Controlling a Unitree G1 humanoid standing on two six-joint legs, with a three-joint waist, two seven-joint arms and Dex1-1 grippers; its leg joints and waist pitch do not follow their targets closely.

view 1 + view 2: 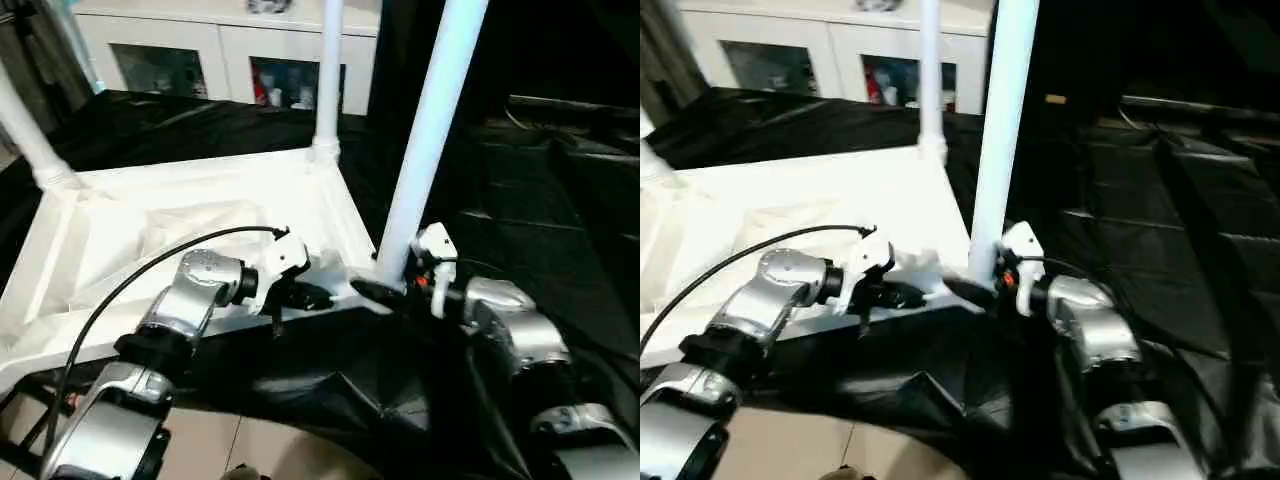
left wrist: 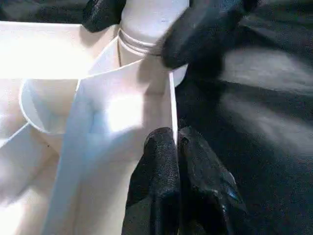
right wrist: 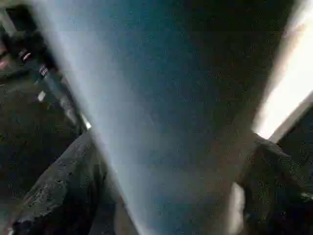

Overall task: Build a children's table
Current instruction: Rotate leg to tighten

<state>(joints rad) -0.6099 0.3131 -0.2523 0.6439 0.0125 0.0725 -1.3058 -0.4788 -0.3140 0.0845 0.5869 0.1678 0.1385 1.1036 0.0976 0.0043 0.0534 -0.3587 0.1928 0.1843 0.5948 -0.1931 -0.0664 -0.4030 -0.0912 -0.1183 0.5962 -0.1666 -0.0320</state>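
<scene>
The white table top [image 1: 150,215] lies upside down on black cloth, ribbed side up. Three white legs stand in its corner sockets: one at the near right [image 1: 425,140], one at the far right [image 1: 329,70] and one at the far left [image 1: 25,130]. My left gripper [image 1: 305,296] is at the near edge, shut on the top's thin rim wall [image 2: 172,107] just left of the near right socket. My right gripper [image 1: 390,285] is open at the base of the near right leg [image 3: 161,98], one black finger [image 2: 205,29] on each side of it.
A white cabinet with glass doors [image 1: 230,50] stands behind the table top. Black cloth [image 1: 520,200] covers the surface to the right and front, hanging in folds near my arms. A black cable [image 1: 130,280] arcs over my left forearm. Pale floor [image 1: 230,440] shows below.
</scene>
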